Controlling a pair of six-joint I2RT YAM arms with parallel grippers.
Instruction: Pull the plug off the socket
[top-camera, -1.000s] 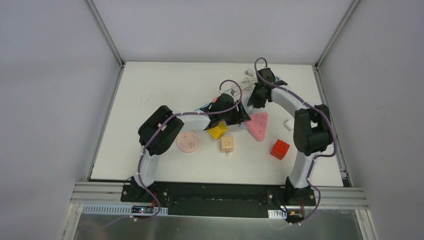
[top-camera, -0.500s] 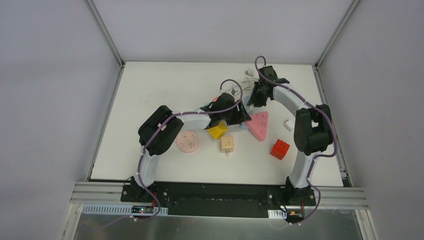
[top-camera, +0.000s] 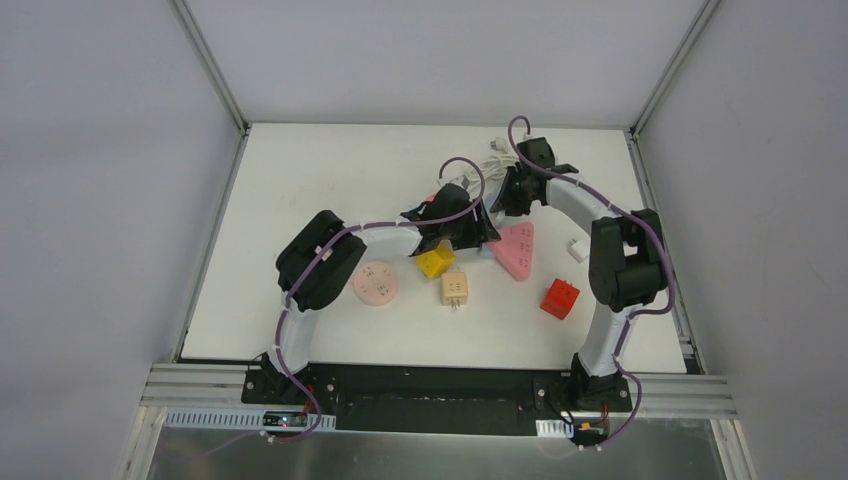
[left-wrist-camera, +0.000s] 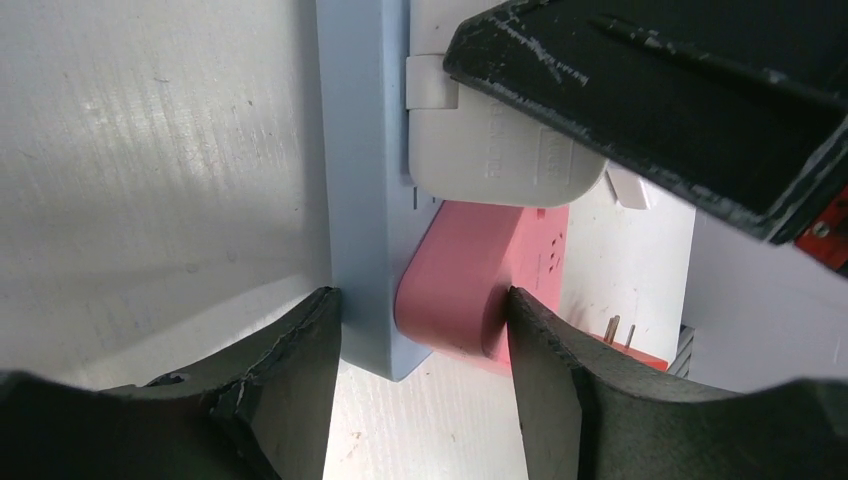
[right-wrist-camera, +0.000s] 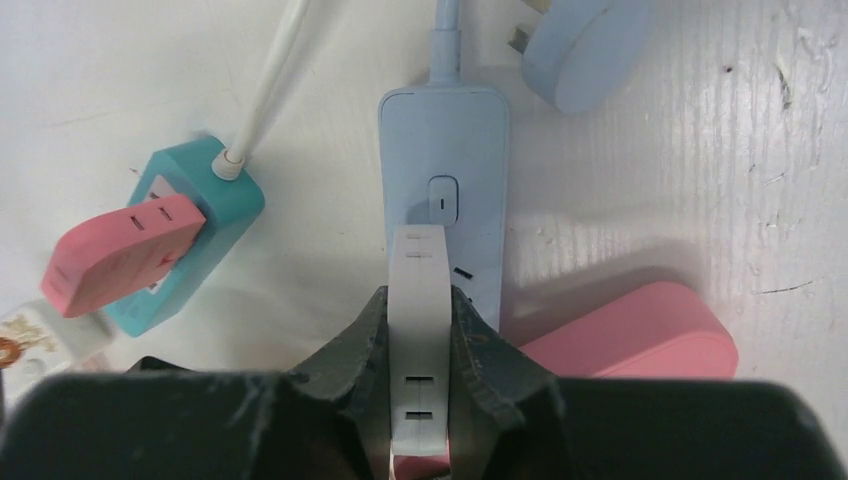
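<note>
A light blue power strip (right-wrist-camera: 445, 140) lies on the white table, with a white plug (right-wrist-camera: 420, 290) seated in it. My right gripper (right-wrist-camera: 420, 310) is shut on the white plug, one finger on each side. In the left wrist view the strip (left-wrist-camera: 365, 200) and the plug (left-wrist-camera: 490, 150) stand ahead, with the right gripper's black body (left-wrist-camera: 660, 110) over the plug. My left gripper (left-wrist-camera: 420, 310) clamps the strip's near end together with a pink triangular socket (left-wrist-camera: 470, 300). One finger touches each. In the top view both grippers meet at mid table, the left (top-camera: 478, 232) and the right (top-camera: 505, 205).
A teal socket (right-wrist-camera: 190, 230) holds a pink plug (right-wrist-camera: 120, 255) left of the strip. A round blue plug (right-wrist-camera: 585, 45) lies beyond it. A yellow cube (top-camera: 435, 262), beige cube (top-camera: 455, 289), red cube (top-camera: 560, 297), pink round socket (top-camera: 376, 283) and small white piece (top-camera: 577, 249) lie nearer.
The right wrist has shifted very slightly to the left. Both grippers keep the same holds, and the plug still sits in the strip.
</note>
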